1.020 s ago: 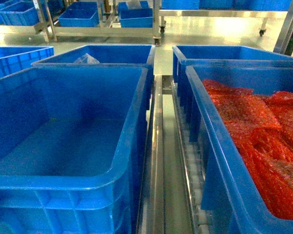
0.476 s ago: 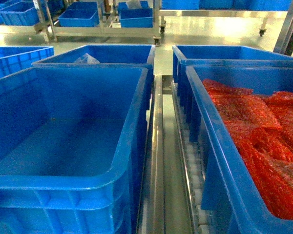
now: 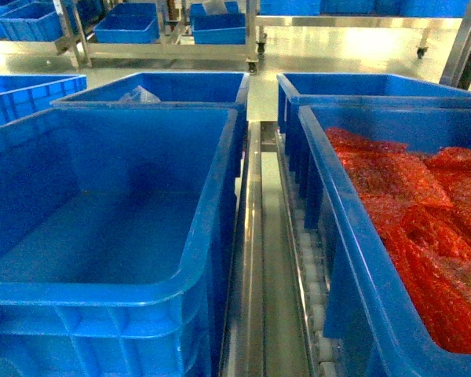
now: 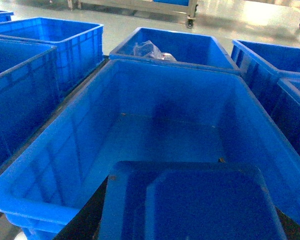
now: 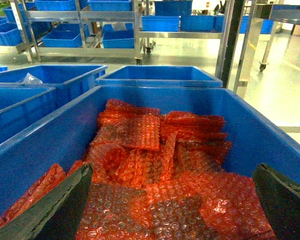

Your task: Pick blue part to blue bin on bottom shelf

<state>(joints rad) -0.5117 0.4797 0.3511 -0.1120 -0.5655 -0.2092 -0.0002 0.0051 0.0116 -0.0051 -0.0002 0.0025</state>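
The blue part (image 4: pixel 190 205) fills the bottom of the left wrist view, apparently held at the left gripper, whose fingers are too hidden to tell their state, above the near edge of the blue bin (image 3: pixel 220 196). The bin stands at the left of the bottom shelf (image 3: pixel 261 259), whose metal rails and white rollers separate it from the crate of red bubble-wrap packets (image 3: pixel 408 212). The right gripper (image 5: pixel 170 210) hangs spread wide over those packets. Beyond lie pale floor and more racks. Nothing has shifted since the earlier head frames.

Glossy plastic blue bin (image 3: pixel 212 236) (smooth walls)
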